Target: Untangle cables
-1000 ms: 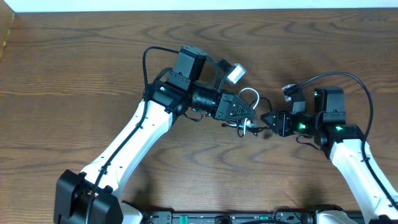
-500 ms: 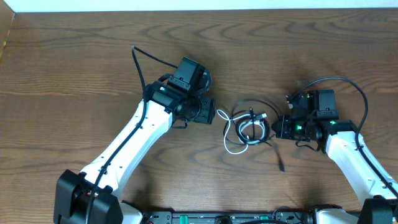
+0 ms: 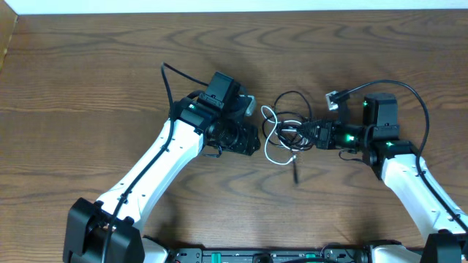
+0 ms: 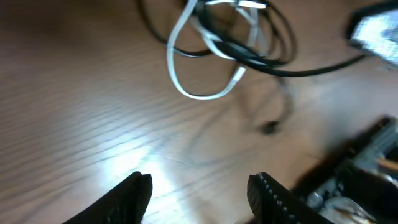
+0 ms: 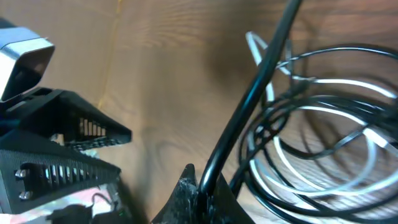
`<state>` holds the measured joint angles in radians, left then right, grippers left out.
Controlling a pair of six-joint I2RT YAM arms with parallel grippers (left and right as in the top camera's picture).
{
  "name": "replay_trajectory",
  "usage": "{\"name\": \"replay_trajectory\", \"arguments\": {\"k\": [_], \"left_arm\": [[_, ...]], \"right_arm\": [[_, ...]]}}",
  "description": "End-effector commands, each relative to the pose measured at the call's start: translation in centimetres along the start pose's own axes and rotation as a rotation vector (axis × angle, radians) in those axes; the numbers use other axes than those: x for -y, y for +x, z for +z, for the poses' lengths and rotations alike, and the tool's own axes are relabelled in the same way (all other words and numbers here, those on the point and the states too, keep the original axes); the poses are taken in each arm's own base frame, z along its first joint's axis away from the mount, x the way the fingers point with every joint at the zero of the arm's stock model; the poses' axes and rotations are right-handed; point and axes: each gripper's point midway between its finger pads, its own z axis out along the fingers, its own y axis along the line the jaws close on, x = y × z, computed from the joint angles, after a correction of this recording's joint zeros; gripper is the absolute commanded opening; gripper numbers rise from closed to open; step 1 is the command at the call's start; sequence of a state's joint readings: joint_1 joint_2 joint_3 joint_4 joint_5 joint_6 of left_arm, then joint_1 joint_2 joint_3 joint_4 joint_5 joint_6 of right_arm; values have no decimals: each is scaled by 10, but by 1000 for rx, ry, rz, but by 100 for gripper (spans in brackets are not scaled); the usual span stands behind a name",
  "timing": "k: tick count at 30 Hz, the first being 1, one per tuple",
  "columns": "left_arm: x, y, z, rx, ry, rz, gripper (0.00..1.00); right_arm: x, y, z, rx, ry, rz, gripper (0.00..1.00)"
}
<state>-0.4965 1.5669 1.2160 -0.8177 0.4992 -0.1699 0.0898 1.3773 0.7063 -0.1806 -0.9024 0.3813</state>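
The cables hang tangled above the wooden table between my two arms. The white cable (image 3: 272,146) loops through the black cable (image 3: 291,98), and a black tail (image 3: 295,172) trails toward the front. My right gripper (image 3: 311,136) is at the tangle's right side, shut on a strand of the black cable (image 5: 249,106), which runs up out of its jaws (image 5: 205,186). White cable loops (image 5: 298,158) hang just beyond. My left gripper (image 3: 248,139) sits left of the tangle, apart from it. It is open (image 4: 199,183) over bare wood, with the white loop (image 4: 186,90) ahead of it.
A thick black wire (image 3: 395,86) arcs over the right arm, and another (image 3: 175,77) rises from the left arm. The table's far edge (image 3: 219,12) meets a white strip at the back. Bare wood surrounds the tangle.
The left gripper opened, let go of the tangle and pulled back to the left. The right gripper shut on the black cable and shifted the tangle left and back; the black tail swung left.
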Motion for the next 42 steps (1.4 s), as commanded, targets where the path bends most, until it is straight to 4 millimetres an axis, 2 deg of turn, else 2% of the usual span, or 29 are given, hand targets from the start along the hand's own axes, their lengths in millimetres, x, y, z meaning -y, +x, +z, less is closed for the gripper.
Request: {"name": "replay_trajectory", "arguments": {"k": [1,5,11,13,16,20,24,29,31,34,36,38,39,40,42], "left_arm": [[17,9,1,-33,110,60,55],[18,4,2,-17,118,67,55],[19,-7,6,14,126,5,55],[19,-12,8,26,129,-4,55],[15,-14,17,17,127,-29,55],[7,-8,36,-46,117,-64,55],[23,2,56,-122,204,-61,55],[34,14,81,-182,209,-20,55],[39,18,90,-197,211,0,55],[31,21,104,-199,134,23,55],[13,24,118,-201,17,40,49],[6,27,126,-212,-29,48,44],[5,28,128,-216,-37,48,31],[2,29,129,-218,-50,47,8],[-11,27,127,-210,-110,40,7]], "right_arm": [[-22,2,4,-30,-84,-31,1],[-42,2,11,-34,-151,-98,1],[-48,1,15,-31,-164,-129,1],[-45,0,17,-22,-135,-130,1],[-26,-3,20,6,-25,-88,1],[-13,-2,20,12,43,-59,1],[-10,-2,19,14,59,-54,1],[9,3,18,10,157,-10,1],[10,6,17,1,161,0,1],[10,7,17,-3,163,4,1],[11,7,17,-5,163,5,1],[11,9,17,-9,166,9,1],[12,9,17,-12,167,13,1],[12,11,17,-17,170,17,1],[20,18,15,-37,207,36,1]]}}
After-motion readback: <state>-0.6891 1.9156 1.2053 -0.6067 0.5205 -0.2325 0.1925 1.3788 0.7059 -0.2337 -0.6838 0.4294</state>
